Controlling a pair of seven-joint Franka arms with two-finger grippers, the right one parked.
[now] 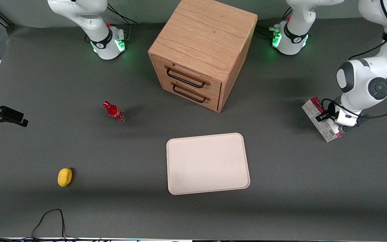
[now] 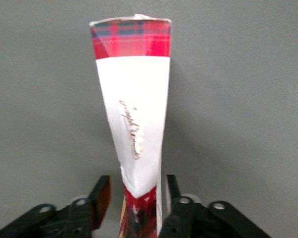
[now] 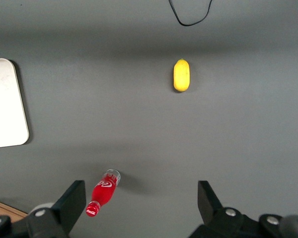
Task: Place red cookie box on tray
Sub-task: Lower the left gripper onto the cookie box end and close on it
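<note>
Red tartan ends, white middle: the box (image 1: 320, 119) is lying on the grey bench (image 1: 79, 148) way out at the working arm's end, well apart from the tray (image 1: 208, 163). The end effector (image 2: 137, 198) is right down over it, one finger (image 2: 101, 194) on each side. From the wrist camera the fingers look spread a bit wider than the carton, with a gap showing on at least one side, so not pinching it. The cream tray sits bare, nearer the front camera than the wooden cabinet (image 1: 203, 50). Toward the parked arm's end there's a small red bottle (image 1: 113, 112) and a yellow lemon-looking thing (image 1: 65, 177).
</note>
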